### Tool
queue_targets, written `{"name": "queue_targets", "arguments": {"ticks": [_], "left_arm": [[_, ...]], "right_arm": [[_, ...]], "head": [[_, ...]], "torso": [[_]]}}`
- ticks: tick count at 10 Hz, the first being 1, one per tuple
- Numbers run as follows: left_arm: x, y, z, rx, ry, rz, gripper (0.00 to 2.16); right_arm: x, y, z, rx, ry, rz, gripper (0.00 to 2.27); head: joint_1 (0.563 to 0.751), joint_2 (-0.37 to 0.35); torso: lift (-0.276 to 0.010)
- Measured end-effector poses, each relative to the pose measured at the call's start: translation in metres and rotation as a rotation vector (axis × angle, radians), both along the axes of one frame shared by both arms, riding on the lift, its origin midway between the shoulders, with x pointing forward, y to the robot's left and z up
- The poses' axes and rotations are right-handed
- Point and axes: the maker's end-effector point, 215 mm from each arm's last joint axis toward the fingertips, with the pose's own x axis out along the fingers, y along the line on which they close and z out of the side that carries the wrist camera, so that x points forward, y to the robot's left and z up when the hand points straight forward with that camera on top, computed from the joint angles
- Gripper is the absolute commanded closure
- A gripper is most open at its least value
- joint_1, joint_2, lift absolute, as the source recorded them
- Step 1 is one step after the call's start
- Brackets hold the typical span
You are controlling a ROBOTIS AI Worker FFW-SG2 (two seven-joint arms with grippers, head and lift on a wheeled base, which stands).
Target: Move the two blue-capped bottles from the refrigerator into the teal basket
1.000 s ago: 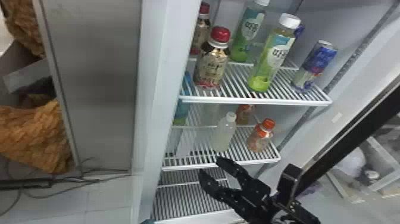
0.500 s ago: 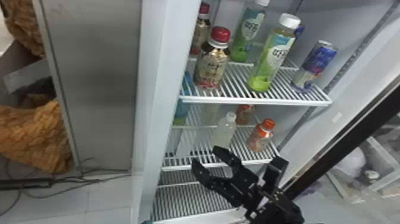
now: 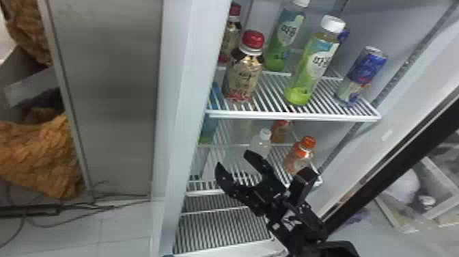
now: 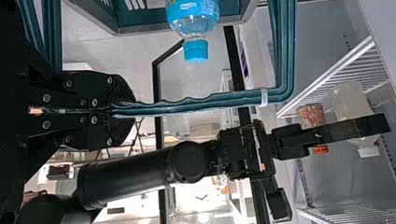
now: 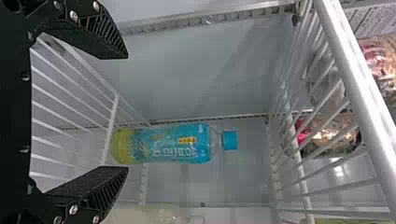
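While my right claw (image 3: pixel 235 162) hangs spread and empty at the mouth of the fridge, the blue-capped bottle (image 5: pixel 170 143) I want stands upright deeper in, ahead of my fingers and a little to my left as the head view has it. It is off the claw's midline, toward the finger on the pale bottle's side, so I judge I should line up on it before pushing in. Its long axis runs up and down, which calls for one finger on each flank, and my right arm is the nearer one. Close on its left is the fridge side wall (image 3: pixel 176 102); to its right stands the pale bottle (image 3: pixel 262 143), with the orange-capped bottle (image 3: pixel 301 153) farther over. The upper shelf (image 3: pixel 293 117) roofs the approach, so I'd go in low and level; lifting early could knock the cap. Out here, my left claw (image 4: pixel 127 109) is pinched on the basket handle (image 4: pixel 196 105). By the teal basket's rim (image 4: pixel 140 29) shows the other blue-capped bottle (image 4: pixel 194 21), its cap jutting past the edge; I take that one as delivered, leaving this one to fetch.
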Motion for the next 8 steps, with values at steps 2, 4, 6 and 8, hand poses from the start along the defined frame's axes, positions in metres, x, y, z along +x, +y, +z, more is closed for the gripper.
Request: {"name": "queue_targets", "arguments": {"ticks": [2,4,6,8], "left_arm": [[0.0,0.0,0.0,0.002,0.0,-0.001,1.17],[0.0,0.0,0.0,0.001,-0.002,-0.002,1.17],[0.0,0.0,0.0,0.001,-0.002,-0.002,1.17],[0.001,-0.001,0.0,0.0,-0.003,-0.004,1.17]], "right_arm": [[0.012,0.003,0.001,0.002,-0.022,-0.014,0.11],[0.023,0.015,-0.001,0.015,-0.034,-0.004,0.09],[0.035,0.021,-0.001,0.021,-0.053,-0.013,0.09],[0.05,0.021,0.002,0.021,-0.076,-0.035,0.09]], "head": [[0.695,-0.35],[0.695,-0.35],[0.695,-0.35],[0.695,-0.35]], "torso": [[-0.168],[-0.168],[-0.168],[-0.168]]}}
